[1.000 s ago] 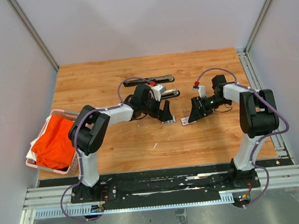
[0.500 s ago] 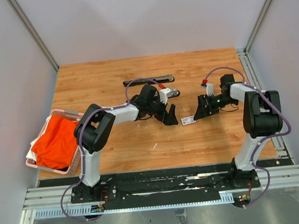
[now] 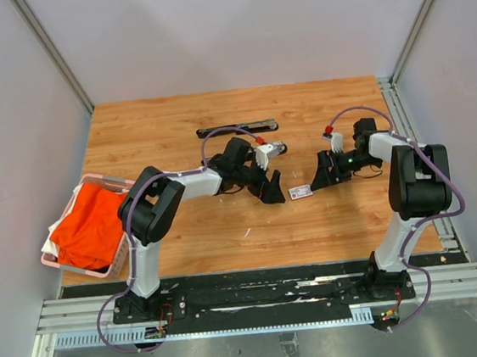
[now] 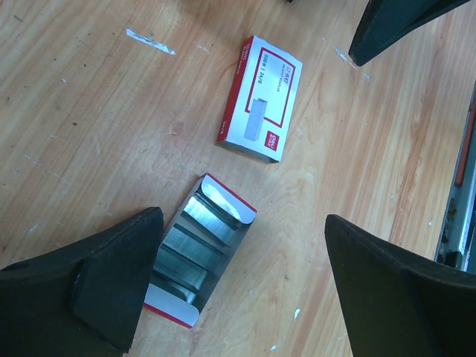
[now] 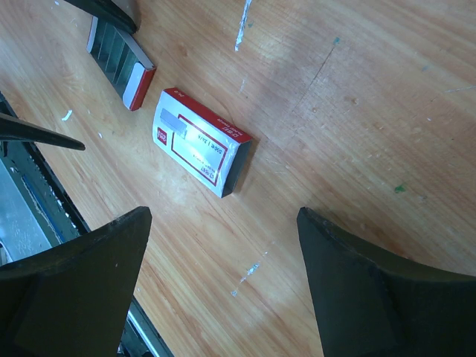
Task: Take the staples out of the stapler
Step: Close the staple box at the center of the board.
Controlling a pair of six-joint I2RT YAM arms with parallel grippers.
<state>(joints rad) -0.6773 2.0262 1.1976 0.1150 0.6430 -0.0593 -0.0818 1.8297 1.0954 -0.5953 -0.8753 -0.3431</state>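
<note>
Left gripper (image 4: 243,219): spread wide, with nothing pinched; it is held low over the open tray (image 4: 227,199).
Staples (image 4: 186,249): silvery strips are seen packed in the tray, which lies on the wooden table (image 4: 89,134) with one end hidden under a left finger (image 4: 104,282).
Right gripper (image 5: 223,213): spread wide, with nothing pinched; it is held above the staple box (image 5: 199,141).
Staple box: white and red, laid flat near the tray but apart from it.
Stapler (image 3: 238,129): black, laid farther back on the table, away from both grippers.
</note>
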